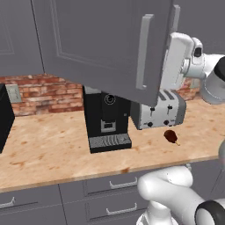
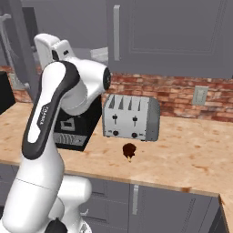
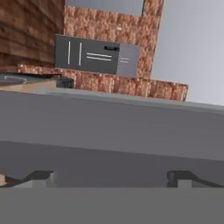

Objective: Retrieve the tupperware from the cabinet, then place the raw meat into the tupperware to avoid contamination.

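Cabinet [image 1: 105, 44] door swung open toward the camera in the left base view, its long vertical bar handle [image 1: 143, 52] near the free edge, hiding most of what lies behind. White arm raised high, the hand [image 1: 178, 61] tucked just behind that open door at upper-cabinet height; in the right base view the same hand [image 2: 52, 48] reaching up and back toward the open cabinet at upper left. Gripper [image 3: 111, 177] seen from the hand camera with two dark fingertips [image 3: 41, 177] set wide apart, nothing between them, facing a flat grey surface that looks like a cabinet shelf or panel edge close in front. Beyond it, red brick wall [image 3: 109, 83] and a distant grey unit with pale bar handles. Raw meat [image 1: 171, 136] lying on the wooden table [image 1: 48, 145], out in front of the silver toaster [image 1: 159, 112] and apart from it, paler end pointing toward the table edge; in the right base view the raw meat [image 2: 129, 150] a dark lump just ahead of the toaster [image 2: 131, 117]. Black coffee machine [image 1: 107, 119] standing beside the toaster, to its left in the left base view. Tupperware partly visible in the open upper cabinet, just right of the hand in the right base view. Grey lower drawers [image 1: 110, 189] below the table edge.
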You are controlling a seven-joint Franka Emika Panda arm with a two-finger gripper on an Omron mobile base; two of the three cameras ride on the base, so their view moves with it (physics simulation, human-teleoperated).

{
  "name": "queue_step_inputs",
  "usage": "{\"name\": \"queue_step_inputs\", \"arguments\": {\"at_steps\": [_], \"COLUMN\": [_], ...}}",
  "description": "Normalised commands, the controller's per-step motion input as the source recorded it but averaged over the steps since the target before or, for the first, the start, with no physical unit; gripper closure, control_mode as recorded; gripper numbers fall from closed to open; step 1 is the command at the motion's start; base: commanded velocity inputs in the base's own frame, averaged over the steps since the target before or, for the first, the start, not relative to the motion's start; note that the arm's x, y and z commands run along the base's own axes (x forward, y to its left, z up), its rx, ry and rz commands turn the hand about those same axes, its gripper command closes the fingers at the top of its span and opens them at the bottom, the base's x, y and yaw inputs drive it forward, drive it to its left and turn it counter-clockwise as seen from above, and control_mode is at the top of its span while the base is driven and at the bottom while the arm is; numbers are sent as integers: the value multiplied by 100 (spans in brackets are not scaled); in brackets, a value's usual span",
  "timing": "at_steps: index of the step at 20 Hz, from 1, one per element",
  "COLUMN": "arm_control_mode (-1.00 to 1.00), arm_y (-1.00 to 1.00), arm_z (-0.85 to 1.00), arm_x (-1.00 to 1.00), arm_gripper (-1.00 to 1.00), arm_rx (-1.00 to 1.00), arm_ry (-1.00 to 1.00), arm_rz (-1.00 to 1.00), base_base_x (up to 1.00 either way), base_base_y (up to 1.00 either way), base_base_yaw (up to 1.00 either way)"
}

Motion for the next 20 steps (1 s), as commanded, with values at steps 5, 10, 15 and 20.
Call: {"name": "queue_step_inputs", "arguments": {"at_steps": [5, 10, 15, 20], "arm_control_mode": [-100, -100, -100, -100], "arm_y": [85, 92, 89, 80], "arm_z": [-13, -18, -17, -4], "arm_x": [-23, -18, -11, -7], "arm_gripper": [-100, -100, -100, -100], "arm_rx": [-10, -11, -11, -8], "arm_ry": [-1, -3, -6, -10], "arm_rz": [0, 0, -2, -5], "base_base_x": [0, 0, 0, 0], "base_base_y": [0, 0, 0, 0], "base_base_yaw": [0, 0, 0, 0]}}
